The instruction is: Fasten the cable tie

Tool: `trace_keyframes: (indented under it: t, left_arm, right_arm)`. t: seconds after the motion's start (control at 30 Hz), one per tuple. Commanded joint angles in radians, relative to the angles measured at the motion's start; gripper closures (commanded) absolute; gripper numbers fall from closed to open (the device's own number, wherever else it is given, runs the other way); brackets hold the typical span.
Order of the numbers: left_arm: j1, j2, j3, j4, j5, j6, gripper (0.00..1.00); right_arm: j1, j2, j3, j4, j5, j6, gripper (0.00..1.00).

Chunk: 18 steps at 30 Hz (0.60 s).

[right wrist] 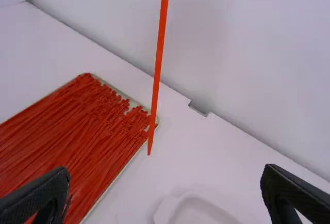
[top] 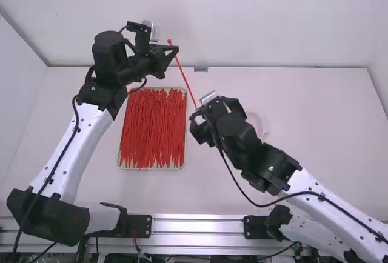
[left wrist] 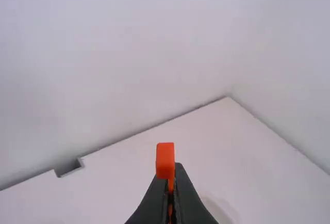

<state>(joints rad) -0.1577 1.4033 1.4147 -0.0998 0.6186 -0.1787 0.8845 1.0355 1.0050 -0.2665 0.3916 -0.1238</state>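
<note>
Left claw [left wrist: 169, 185] covers most of cable tie [left wrist: 165, 158].

Hides the strap of the cable tie [left wrist: 165, 158] inside the left gripper [left wrist: 169, 182], head excepted. Loses its upper end past the edge, above the tray [right wrist: 154, 123]. Clips the white dish [right wrist: 191, 208] beside the tray.

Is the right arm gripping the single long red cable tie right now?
No, the right gripper has its jaws wide open, and the thin red plastic cable tie hangs clear of them.
</note>
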Motion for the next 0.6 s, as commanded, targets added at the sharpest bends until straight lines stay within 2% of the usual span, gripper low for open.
trace_keyframes:
  t: [0.0,0.13,0.17,0.23,0.27,0.47,0.5,0.57]
  left_arm:
    - [0.028,0.002,0.030,-0.001,0.171,0.037,0.99]
    - [0.047,0.002,0.030,-0.013,0.320,0.073,0.99]
    - [0.047,0.002,0.030,-0.016,0.330,0.074,0.99]
    - [0.042,0.002,0.028,-0.037,0.372,0.090,0.99]
    - [0.042,0.002,0.028,-0.039,0.375,0.093,0.99]
    - [0.045,0.002,0.027,-0.114,0.423,0.154,0.98]
    - [0.044,0.002,0.027,-0.115,0.425,0.153,0.98]
    - [0.039,0.002,0.025,-0.129,0.487,0.190,0.98]
  right_arm:
    - [-0.056,-0.031,0.030,-0.015,-0.183,-0.058,0.02]
    - [-0.159,-0.034,0.030,-0.020,-0.358,-0.101,0.02]
    - [-0.170,-0.033,0.030,-0.020,-0.379,-0.106,0.02]
    - [-0.245,-0.021,0.030,-0.019,-0.529,-0.135,0.02]
    - [-0.249,-0.021,0.030,-0.019,-0.541,-0.138,0.02]
    - [-0.435,0.027,0.030,-0.003,-0.896,-0.169,0.02]
    - [-0.444,0.031,0.030,-0.001,-0.916,-0.169,0.02]
    - [-0.504,0.056,0.030,0.019,-1.036,-0.169,0.02]
